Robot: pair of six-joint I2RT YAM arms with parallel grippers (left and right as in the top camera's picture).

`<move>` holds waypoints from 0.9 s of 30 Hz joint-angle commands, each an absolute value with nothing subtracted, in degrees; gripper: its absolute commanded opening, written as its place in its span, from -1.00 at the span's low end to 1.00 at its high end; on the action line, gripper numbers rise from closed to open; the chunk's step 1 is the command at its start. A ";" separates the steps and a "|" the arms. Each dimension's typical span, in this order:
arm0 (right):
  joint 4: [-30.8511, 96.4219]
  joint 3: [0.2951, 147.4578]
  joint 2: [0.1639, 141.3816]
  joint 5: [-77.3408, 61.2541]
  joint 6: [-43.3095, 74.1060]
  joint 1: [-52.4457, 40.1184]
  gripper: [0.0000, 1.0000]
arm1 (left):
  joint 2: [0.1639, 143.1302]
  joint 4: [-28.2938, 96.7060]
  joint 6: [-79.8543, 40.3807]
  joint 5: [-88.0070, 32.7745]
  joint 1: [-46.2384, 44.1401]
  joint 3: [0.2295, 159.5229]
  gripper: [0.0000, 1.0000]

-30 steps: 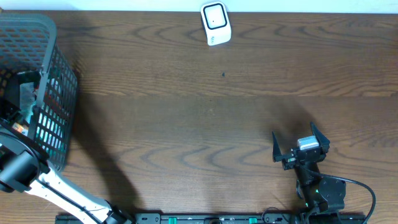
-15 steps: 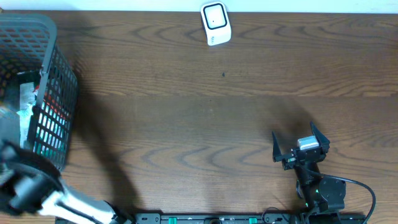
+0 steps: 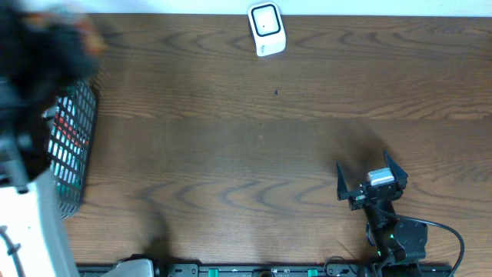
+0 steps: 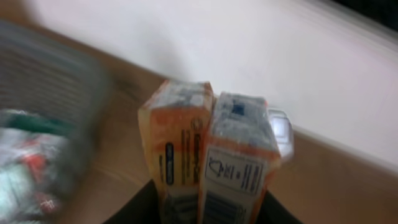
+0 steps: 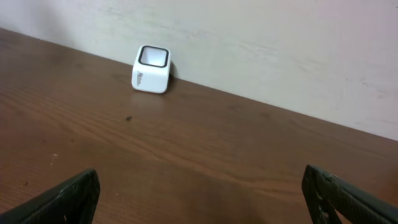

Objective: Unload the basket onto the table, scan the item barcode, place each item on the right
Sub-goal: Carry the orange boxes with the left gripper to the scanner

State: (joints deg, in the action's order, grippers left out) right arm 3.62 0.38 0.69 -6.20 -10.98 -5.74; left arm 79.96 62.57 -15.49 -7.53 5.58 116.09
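Overhead, the blurred left arm (image 3: 31, 215) hides most of the basket (image 3: 74, 146) at 9 o'clock and the pack (image 4: 236, 155). The smeared wrist view shows left jaws pinching the orange pack's near end, long axis toward 12 o'clock, barcode (image 4: 216, 210) cut off below. The scanner (image 3: 267, 29) stands at 12 o'clock on the brown wood worktop (image 3: 231, 154) by a white wall (image 5: 249, 37); right jaws, at 4 o'clock, spread empty.

You have a dark brown wood-grain desk (image 3: 231, 154) that runs up to a plain pale wall (image 5: 280, 37), softly and evenly lit.
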 commanded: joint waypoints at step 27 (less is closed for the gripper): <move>3.84 0.32 0.40 -6.09 -10.79 -6.15 0.99 | 127.50 58.52 -41.25 1.26 -48.16 113.34 -0.29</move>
State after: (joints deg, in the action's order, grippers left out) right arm 3.62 0.38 0.69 -6.20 -10.98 -5.74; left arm 125.36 59.11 -38.20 0.62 -47.05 113.03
